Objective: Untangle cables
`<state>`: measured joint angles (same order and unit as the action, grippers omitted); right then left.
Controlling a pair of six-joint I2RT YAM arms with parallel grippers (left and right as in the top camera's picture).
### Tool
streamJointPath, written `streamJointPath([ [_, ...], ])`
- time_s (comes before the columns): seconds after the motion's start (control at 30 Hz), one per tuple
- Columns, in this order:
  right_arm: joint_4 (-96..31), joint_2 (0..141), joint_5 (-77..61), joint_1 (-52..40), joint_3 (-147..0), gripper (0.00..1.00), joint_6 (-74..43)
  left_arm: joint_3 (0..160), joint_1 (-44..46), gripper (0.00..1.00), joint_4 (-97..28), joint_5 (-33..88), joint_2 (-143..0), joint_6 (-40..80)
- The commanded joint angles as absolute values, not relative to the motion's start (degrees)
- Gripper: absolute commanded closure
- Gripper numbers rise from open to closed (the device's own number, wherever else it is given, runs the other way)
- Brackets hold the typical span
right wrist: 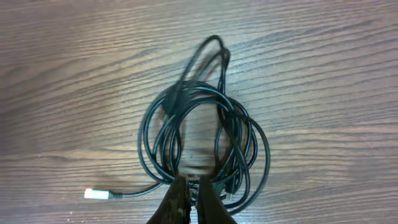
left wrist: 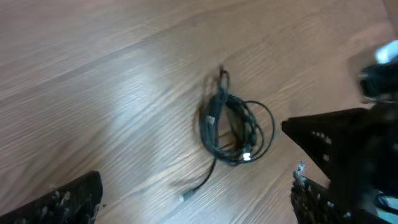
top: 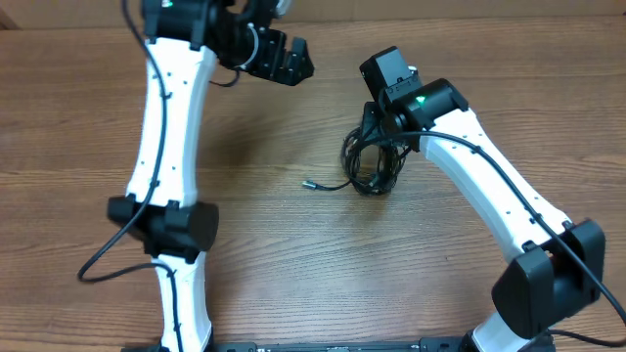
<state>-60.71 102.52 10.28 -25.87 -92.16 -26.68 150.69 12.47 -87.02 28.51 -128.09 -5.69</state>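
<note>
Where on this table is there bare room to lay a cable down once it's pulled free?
The widest bare patch of table lies between the left arm and the cable coil, running down past the silver plug; another is top right. It is crowded at the coil, under the right gripper.

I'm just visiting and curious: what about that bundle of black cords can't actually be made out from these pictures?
- How many separate cords form the cables: strands overlap in every view.
- Coil's near edge, right wrist view: behind the right claw.
- Coil's far part, overhead: under the right arm.
- The silver plug, its type: too small everywhere; left wrist view is blurred.
</note>
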Motion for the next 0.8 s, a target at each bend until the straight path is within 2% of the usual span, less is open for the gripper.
streamJointPath([
  [0.0,-60.62,97.14,10.28,-25.8,-93.1,0.96,-25.15,150.34,13.54,0.04,-86.28,37.67,-133.71,-10.26],
  [0.1,-60.66,94.76,10.83,-25.41,-93.1,0.96,-25.19,150.36,13.74,0.04,-86.28,40.58,-136.38,-10.68],
  [0.13,-60.66,94.28,11.33,-24.99,-93.1,0.91,-25.19,150.36,13.91,0.03,-86.35,40.56,-137.4,-9.63],
  [0.17,-60.77,93.97,11.9,-24.51,-93.1,0.69,-25.21,150.34,14.11,0.03,-86.52,40.53,-138.1,-8.58],
  [0.2,-60.95,93.8,12.51,-23.81,-93.1,0.57,-25.21,150.36,14.41,0.04,-86.67,40.56,-139.09,-7.38],
  [0.3,-61.93,93.65,12.84,-21.19,-93.1,0.57,-25.23,150.34,16.64,0.18,-86.98,40.56,-141.95,-2.61],
  [0.33,-62.3,93.65,12.84,-20.14,-93.1,0.57,-25.23,150.36,17.8,0.2,-86.98,40.45,-142.67,-1.43],
  [0.47,-63.51,93.32,12.84,-15.11,-93.1,0.57,-25.23,150.36,23.29,0.21,-86.04,34.37,-143.57,2.85],
  [0.67,-65.56,91.57,12.69,-4.78,-93.97,0.56,-25.69,150.5,34.15,0.21,-84.53,5.37,-143.57,17.5],
  [0.77,-67.18,91.07,11.81,0.8,-95.61,0.55,-25.63,150.47,39.0,0.22,-83.92,-2.79,-143.57,20.49],
])
